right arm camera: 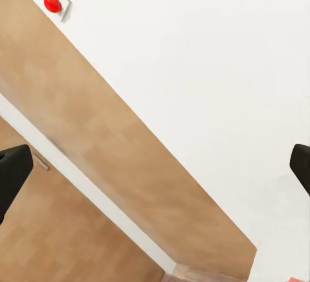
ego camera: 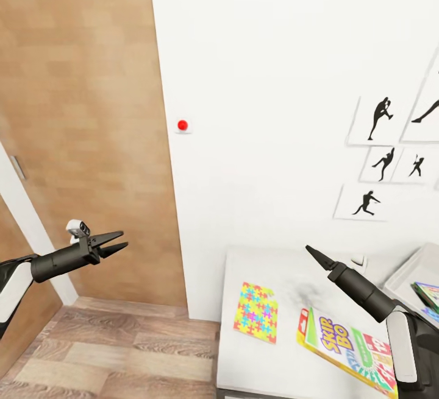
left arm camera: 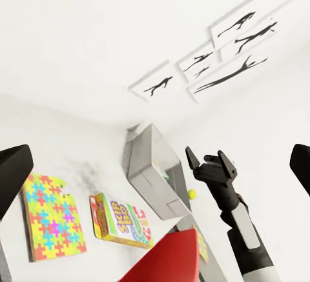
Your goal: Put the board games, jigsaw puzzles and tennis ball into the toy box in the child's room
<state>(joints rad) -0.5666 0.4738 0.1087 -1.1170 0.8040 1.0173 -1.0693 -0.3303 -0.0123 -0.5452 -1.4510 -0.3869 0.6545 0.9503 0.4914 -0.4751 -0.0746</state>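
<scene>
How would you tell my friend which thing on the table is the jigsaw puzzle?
Look at the pale table against the white wall. Two flat boxes lie on it: the jigsaw puzzle is the one nearer the wooden door, beside the SKIP-BO box. It has no big words, just bright interlocking puzzle pieces in yellow, pink, blue and green all over.

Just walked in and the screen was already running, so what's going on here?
A two-armed robot faces a pale table in a room corner. Nothing is being handled: the left tool hangs open over the floor beside the table, and the right tool is raised above the tabletop, also open and empty. A colourful jigsaw puzzle and the SKIP-BO board game lie flat on the table. The grey toy box stands at the table's far end, already holding some items.
</scene>
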